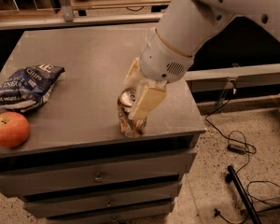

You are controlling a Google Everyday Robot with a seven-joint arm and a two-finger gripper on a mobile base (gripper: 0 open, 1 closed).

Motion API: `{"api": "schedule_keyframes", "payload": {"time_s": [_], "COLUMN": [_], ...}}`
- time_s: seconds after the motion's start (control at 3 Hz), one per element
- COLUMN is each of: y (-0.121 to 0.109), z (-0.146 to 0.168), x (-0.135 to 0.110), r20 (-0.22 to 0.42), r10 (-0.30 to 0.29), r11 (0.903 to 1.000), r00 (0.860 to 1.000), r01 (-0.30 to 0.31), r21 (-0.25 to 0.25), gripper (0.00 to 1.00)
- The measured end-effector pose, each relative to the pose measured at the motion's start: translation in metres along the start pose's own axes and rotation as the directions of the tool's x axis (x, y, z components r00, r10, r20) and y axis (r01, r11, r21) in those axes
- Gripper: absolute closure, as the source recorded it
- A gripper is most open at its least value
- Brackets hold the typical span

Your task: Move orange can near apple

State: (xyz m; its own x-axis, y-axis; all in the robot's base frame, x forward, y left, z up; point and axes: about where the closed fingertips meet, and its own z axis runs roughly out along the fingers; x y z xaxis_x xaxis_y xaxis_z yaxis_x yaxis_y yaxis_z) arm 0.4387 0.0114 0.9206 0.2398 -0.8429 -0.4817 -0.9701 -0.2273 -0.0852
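The orange can (129,121) stands near the front right of the grey cabinet top (84,50), its silver top showing. My gripper (138,90) comes down over it. One cream finger (147,101) presses the can's right front side and the other finger (132,72) sits behind it, and the gripper is still closing on the can. The can rests on the surface and leans slightly. The apple (9,129) lies at the front left edge, well to the left of the can.
A dark blue chip bag (28,87) lies just behind the apple. The cabinet has drawers (98,176) below its top. Cables (238,148) and a black rod (240,195) lie on the floor at the right. Shelving stands behind the cabinet.
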Motion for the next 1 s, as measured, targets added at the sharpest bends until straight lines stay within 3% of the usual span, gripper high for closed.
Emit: {"api": "schedule_keyframes", "payload": {"time_s": [0.33, 0.67, 1.0], "y": [-0.003, -0.024, -0.063], "z": [-0.003, -0.020, -0.004], "x": [-0.004, -0.035, -0.080], "r20": [0.010, 0.034, 0.046], "r10": [-0.013, -0.097, -0.183], "r11": [0.9999, 0.9953, 0.9822], "r00": [1.000, 0.995, 0.982], "r01": [0.013, 0.096, 0.185], "r21": [0.003, 0.014, -0.034], "gripper": [0.98, 1.00, 1.00]}}
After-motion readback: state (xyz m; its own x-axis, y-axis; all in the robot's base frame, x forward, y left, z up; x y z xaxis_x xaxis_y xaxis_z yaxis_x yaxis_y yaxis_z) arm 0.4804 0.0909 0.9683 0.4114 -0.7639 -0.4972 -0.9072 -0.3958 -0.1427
